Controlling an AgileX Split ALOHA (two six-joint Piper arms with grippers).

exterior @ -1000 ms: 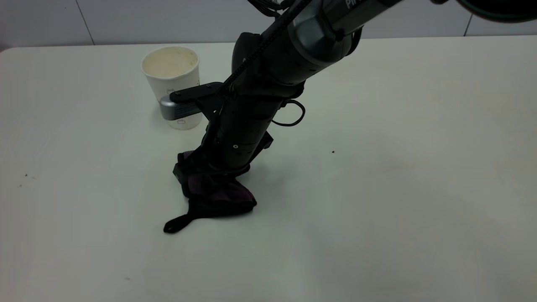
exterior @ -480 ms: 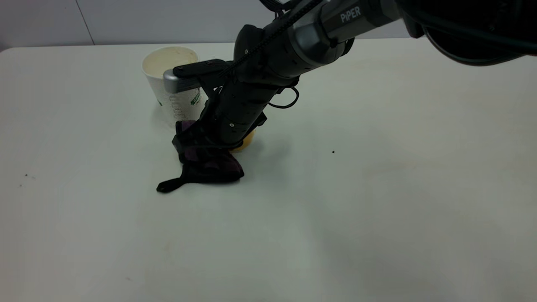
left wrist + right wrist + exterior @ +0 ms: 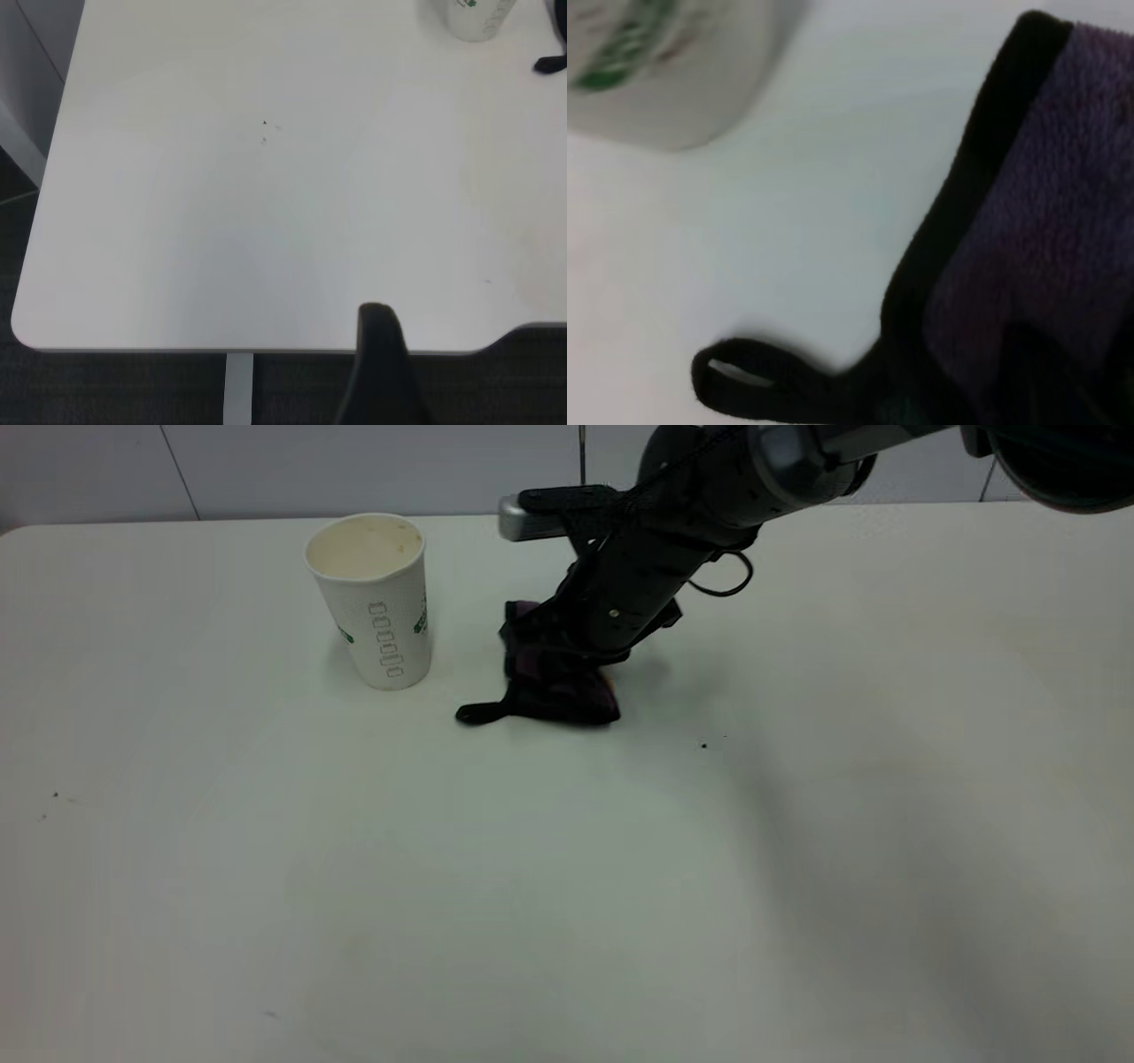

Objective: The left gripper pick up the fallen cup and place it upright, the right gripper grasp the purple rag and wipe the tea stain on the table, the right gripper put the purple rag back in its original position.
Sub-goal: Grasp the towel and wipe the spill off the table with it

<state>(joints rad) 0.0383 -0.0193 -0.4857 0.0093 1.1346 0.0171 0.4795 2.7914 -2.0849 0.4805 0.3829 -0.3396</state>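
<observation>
Now the right gripper (image 3: pixel 580 669) is clamped on the purple rag (image 3: pixel 554 686), pressing it flat on the table (image 3: pixel 532 886) to rub the tea (the cup (image 3: pixel 372 602) already stands upright nearby).

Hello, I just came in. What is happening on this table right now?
The right arm is wiping the table with the purple rag. Its tool, the right gripper, presses the rag down on the surface, to the right of the cup. A small amber trace of the tea stain shows at the rag's edge. The cup already stands upright, apart from the rag. The left gripper waits off the table's near edge, away from the work.
</observation>
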